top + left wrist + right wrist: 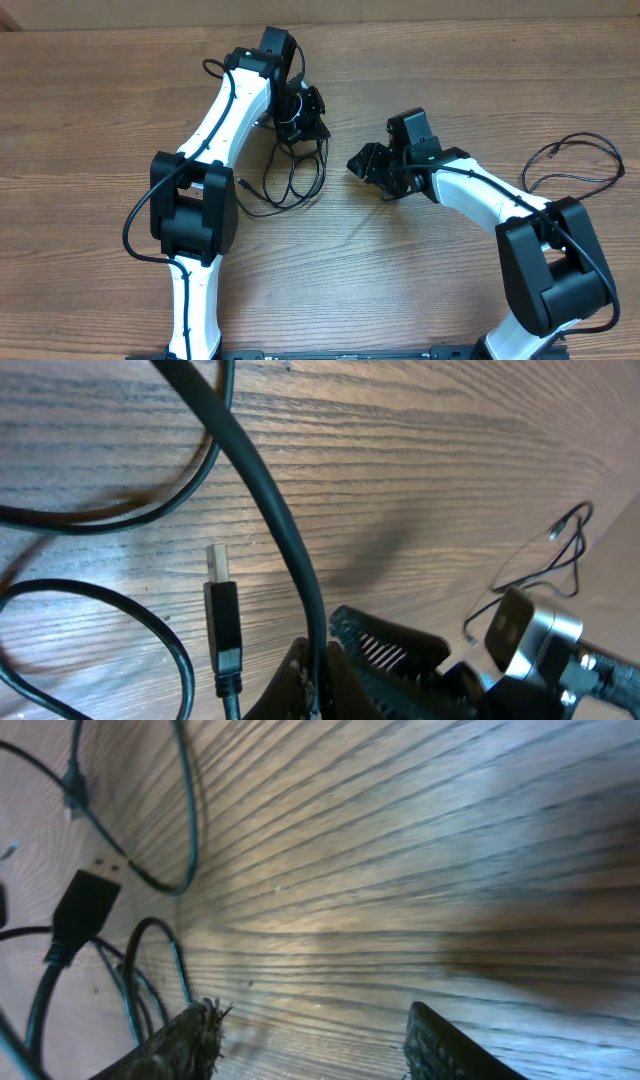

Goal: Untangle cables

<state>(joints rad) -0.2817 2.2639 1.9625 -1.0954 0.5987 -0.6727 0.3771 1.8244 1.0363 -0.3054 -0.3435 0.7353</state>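
Observation:
The cables (290, 175) are thin black cords lying in loose loops on the wooden table, just below my left gripper (303, 112). In the left wrist view that gripper (318, 665) is shut on one black cable (270, 510), which rises from the jaws across the frame. A USB plug (221, 600) hangs beside it. My right gripper (368, 165) stands to the right of the loops. Its fingers (185, 1040) are apart over bare wood, with nothing between them. Cable loops and a USB plug (85, 905) show at the left of the right wrist view.
A separate thin black cable (575, 160) lies near the table's right edge, beside the right arm; it also shows far off in the left wrist view as a thin cord (560, 550). Bare wood (420, 250) lies between the two arms.

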